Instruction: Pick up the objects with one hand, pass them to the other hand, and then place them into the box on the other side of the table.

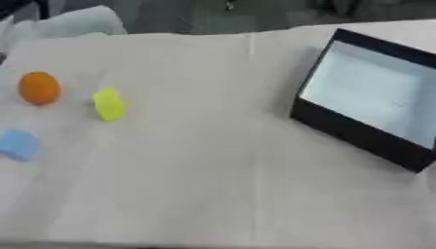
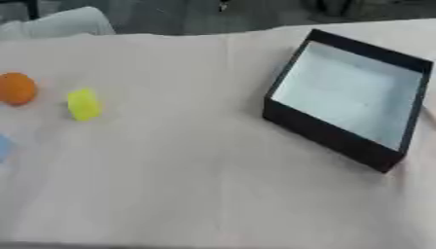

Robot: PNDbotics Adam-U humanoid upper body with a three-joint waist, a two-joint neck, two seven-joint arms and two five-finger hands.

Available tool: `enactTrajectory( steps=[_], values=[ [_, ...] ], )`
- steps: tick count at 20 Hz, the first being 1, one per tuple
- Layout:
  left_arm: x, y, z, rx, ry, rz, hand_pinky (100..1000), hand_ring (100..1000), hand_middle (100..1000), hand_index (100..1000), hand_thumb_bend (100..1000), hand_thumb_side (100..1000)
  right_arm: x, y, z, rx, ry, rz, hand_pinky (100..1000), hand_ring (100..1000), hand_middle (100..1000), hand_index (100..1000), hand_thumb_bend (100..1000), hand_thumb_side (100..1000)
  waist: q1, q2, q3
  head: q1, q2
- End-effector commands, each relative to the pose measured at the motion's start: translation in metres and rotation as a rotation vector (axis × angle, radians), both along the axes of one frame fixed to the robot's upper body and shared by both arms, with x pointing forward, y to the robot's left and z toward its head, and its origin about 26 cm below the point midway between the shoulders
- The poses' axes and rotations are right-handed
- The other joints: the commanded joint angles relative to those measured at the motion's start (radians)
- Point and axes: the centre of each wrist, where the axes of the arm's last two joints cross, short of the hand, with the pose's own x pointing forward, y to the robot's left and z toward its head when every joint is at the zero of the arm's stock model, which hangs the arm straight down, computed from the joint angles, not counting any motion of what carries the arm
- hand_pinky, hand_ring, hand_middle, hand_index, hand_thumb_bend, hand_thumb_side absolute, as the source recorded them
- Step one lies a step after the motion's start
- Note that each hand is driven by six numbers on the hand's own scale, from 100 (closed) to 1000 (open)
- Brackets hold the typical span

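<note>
— Objects first, left to right: a blue block point(image 1: 17, 144) at my far left, an orange ball point(image 1: 38, 88) beyond it, and a yellow block point(image 1: 108, 103) just beside the ball. All three lie on the cloth-covered desk point(image 1: 213, 185), well apart from the box point(image 2: 345, 99) on my right.

— Which step are you on?

— The very start, I judge. Nothing is picked up and the box, black-walled with a pale floor, looks empty.

— And your hands?

— Neither shows in either view, so I cannot tell whether my fingers are apart or together.

— What does the next move call for?

— Probably my left hand reaching for one of the three, since they sit on that side. Then a handover near the middle of the desk, and my right hand carrying the thing over the near wall of the box.

— Do the two views differ?

— Yes. The left eye shows the blue block whole but cuts the box at its right edge. The right eye shows the whole box and only a sliver of the blue block.
</note>
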Motion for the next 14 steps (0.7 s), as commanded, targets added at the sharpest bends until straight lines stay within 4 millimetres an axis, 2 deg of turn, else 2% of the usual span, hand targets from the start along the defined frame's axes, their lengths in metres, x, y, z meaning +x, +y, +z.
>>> enactTrajectory(
  steps=[1,4,8,11,14],
  values=[
    [0.005,0.035,0.017,0.159,0.129,0.089,925,870,809,918,392,444,-0.003,-0.001,0.014,-0.048,-0.025,0.000,1000,1000,1000,1000,100,637,0.011,-0.003,-0.002,0.009,-0.005],
    [0.019,0.053,0.014,0.214,0.256,0.143,931,886,821,936,450,444,-0.003,-0.001,0.012,-0.044,-0.019,0.001,1000,1000,1000,1000,100,637,0.008,-0.002,-0.001,0.011,-0.010],
    [0.038,0.065,0.005,0.228,0.428,0.183,958,916,838,953,541,341,-0.003,-0.001,0.008,-0.037,-0.008,0.007,1000,1000,1000,1000,100,638,-0.003,-0.001,0.000,0.014,-0.009],
    [0.047,0.070,-0.002,0.210,0.505,0.211,967,927,840,919,575,267,-0.002,0.000,0.006,-0.027,-0.008,0.018,1000,1000,1000,1000,100,638,-0.012,0.002,-0.003,0.026,-0.010],
    [0.052,0.072,-0.011,0.207,0.541,0.261,967,926,832,898,567,219,0.000,0.002,0.006,-0.021,-0.009,0.031,1000,1000,1000,1000,100,638,-0.018,0.008,-0.006,0.035,-0.019]
  ],
)
